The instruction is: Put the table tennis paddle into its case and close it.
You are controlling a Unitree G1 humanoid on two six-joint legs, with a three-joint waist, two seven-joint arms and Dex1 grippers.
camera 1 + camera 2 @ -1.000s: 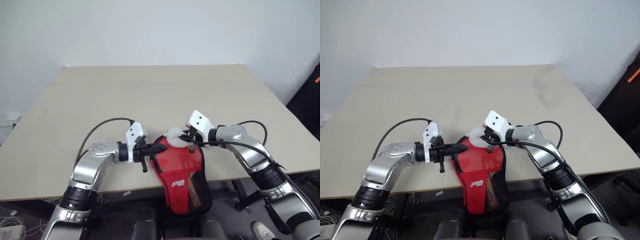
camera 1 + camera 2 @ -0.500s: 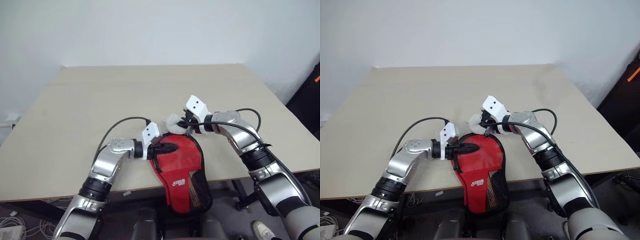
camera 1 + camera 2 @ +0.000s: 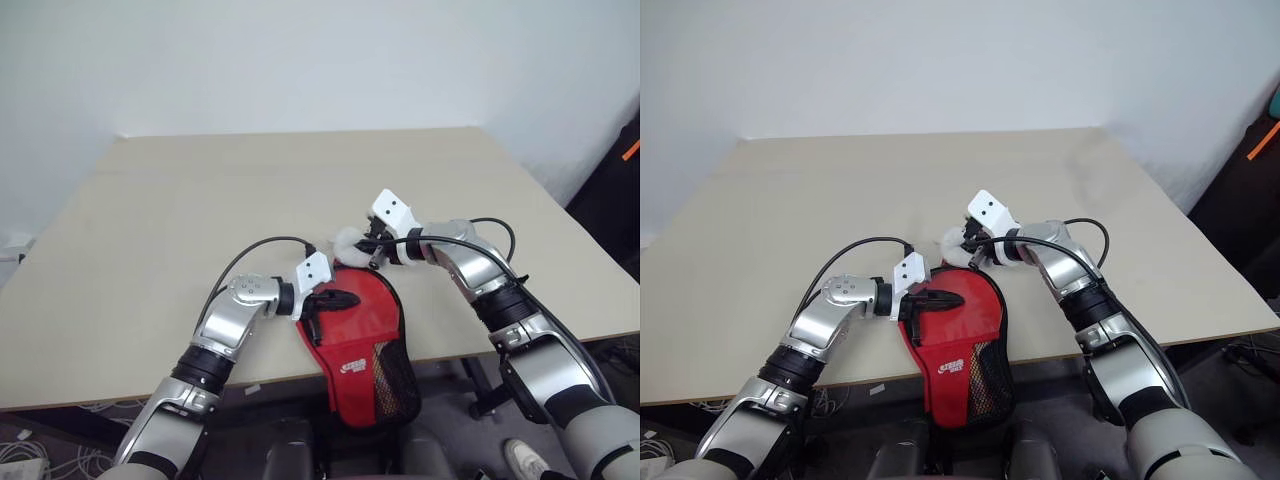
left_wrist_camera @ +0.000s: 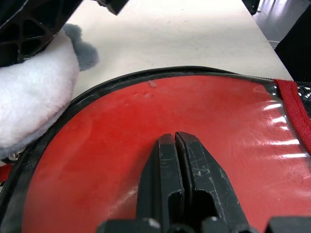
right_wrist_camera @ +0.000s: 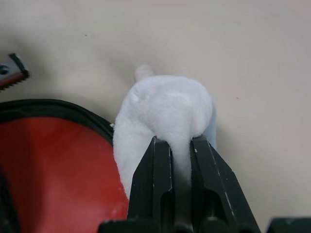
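Landmark is the case [image 3: 358,330]: red, soft, round end lying on the table [image 3: 200,200] at the near edge, narrow mesh end hanging off the edge. Left of it, your left end effector [image 3: 340,298] has its fingers pressed together, tips resting on the case's glossy red face, gripping nothing. At the case's far rim, your right end effector [image 5: 174,145] pinches a white plush toy. Case looks light, floppy, slick. Paddle can't be made out.
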